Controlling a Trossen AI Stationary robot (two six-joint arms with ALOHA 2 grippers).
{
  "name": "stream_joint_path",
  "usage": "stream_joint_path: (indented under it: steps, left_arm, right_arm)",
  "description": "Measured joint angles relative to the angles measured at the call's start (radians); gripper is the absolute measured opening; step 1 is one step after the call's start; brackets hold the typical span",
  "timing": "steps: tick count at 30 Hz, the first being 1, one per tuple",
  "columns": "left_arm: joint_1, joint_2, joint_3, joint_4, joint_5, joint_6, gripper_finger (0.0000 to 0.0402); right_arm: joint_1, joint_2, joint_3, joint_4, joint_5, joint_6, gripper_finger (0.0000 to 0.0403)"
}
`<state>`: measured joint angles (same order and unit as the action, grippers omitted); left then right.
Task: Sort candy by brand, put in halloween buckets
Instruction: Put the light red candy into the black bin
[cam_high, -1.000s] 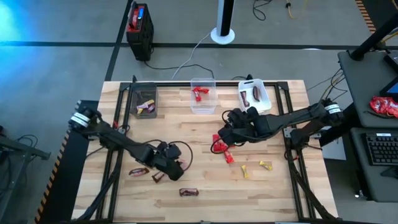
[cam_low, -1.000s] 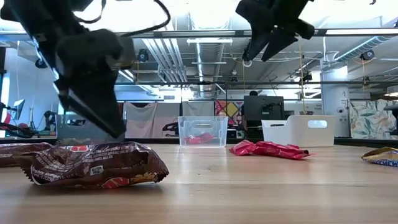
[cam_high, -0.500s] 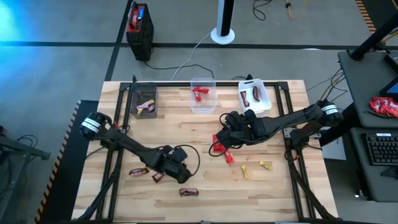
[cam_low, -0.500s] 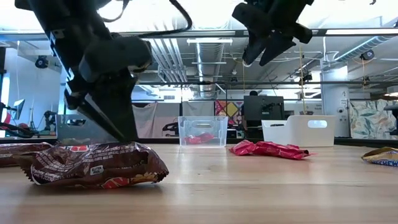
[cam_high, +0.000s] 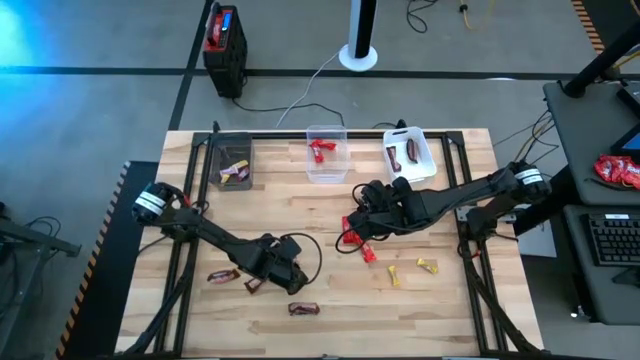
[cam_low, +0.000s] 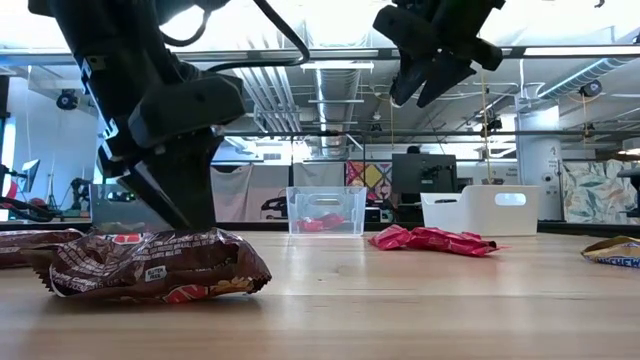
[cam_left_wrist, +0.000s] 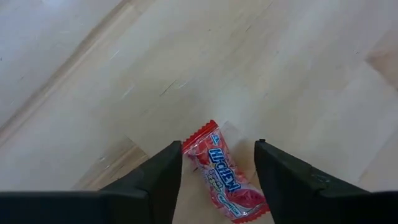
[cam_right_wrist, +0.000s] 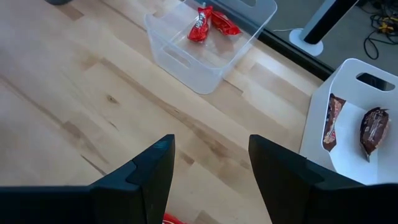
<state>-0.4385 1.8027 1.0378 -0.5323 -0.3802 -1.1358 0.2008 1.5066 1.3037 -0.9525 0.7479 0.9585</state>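
My left gripper is open and low over the table's near middle. In its wrist view its fingers stand on either side of a small pink-red wrapped candy lying flat on the wood. Brown bars lie nearby; one fills the low view's foreground. My right gripper is open and hangs above the red bars right of centre. The dark grey bin, clear bin and white bin stand along the far edge.
Two yellow pieces lie on the right near part. The clear bin holds red candy and the white bin holds brown bars. A black-and-red box stands on the floor beyond the table.
My left gripper has moved a little toward the table's right and near edges and come down close to the wood. My right gripper has barely moved over the red bars. Both stayed open; no candy has moved.
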Motion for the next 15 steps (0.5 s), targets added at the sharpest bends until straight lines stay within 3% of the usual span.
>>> stream_joint_path:
  steps: [6,15]
  left_arm:
    - [0.000,0.000,-0.018,0.008,-0.001,0.000,0.0200]
    - [-0.001,0.049,-0.021,0.027,0.005,0.011,0.0140]
  right_arm:
    - [0.000,0.000,0.000,0.000,0.000,0.000,0.0201]
    - [0.000,0.000,0.000,0.000,0.000,0.000,0.0201]
